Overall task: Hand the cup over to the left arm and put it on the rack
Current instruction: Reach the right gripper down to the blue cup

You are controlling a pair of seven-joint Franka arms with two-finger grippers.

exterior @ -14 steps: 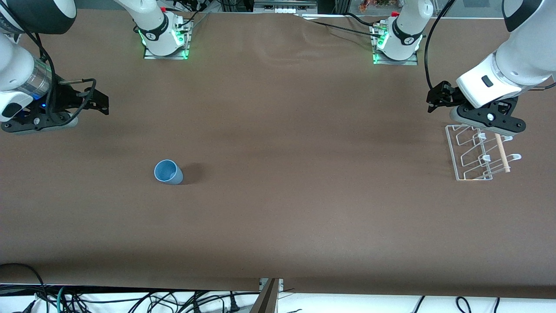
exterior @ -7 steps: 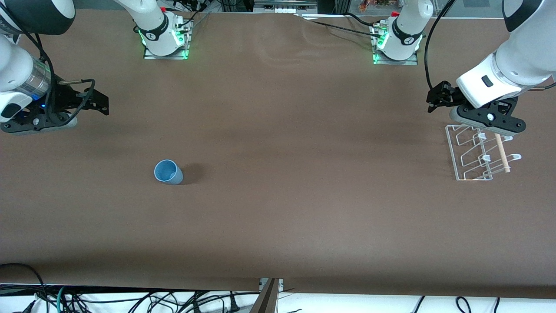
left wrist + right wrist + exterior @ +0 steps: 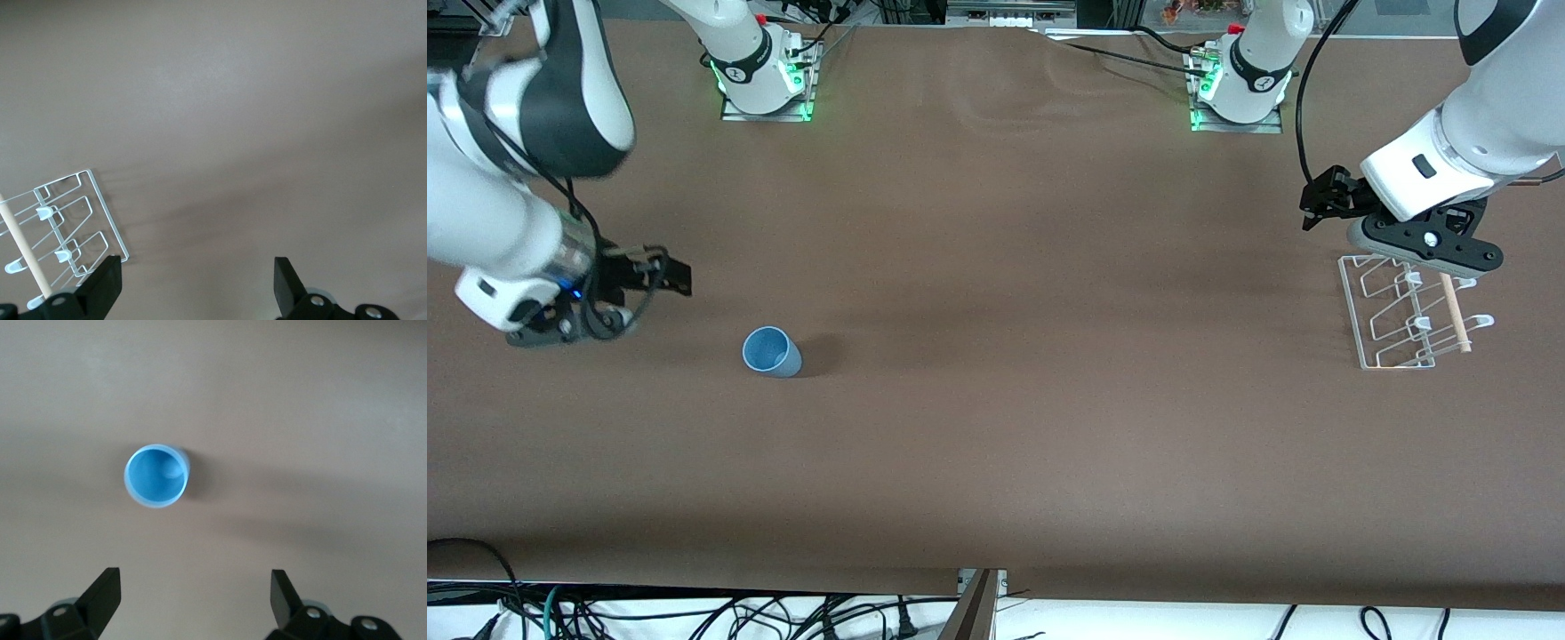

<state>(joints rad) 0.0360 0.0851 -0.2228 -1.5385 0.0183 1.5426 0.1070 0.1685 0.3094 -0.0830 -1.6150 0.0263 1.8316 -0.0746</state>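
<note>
The light-blue cup (image 3: 772, 352) stands upright on the brown table, toward the right arm's end. My right gripper (image 3: 667, 274) is open and empty, above the table a short way from the cup. In the right wrist view the cup (image 3: 155, 476) shows its open mouth ahead of the open right gripper (image 3: 195, 593). The white rack (image 3: 1350, 302) with its wooden dowel (image 3: 1454, 311) stands at the left arm's end. My left gripper (image 3: 1320, 203) is open and empty, waiting above the table beside the rack. The left wrist view shows the rack (image 3: 107, 213) beside the open left gripper (image 3: 197, 280).
Both arm bases (image 3: 763, 80) (image 3: 1240, 84) with green lights stand along the table edge farthest from the camera. Cables (image 3: 694, 613) hang below the table's near edge. Wide bare table lies between the cup and the rack.
My right arm has swung down and toward the cup, its gripper now closer to it. The left arm, the cup and the rack have not moved.
</note>
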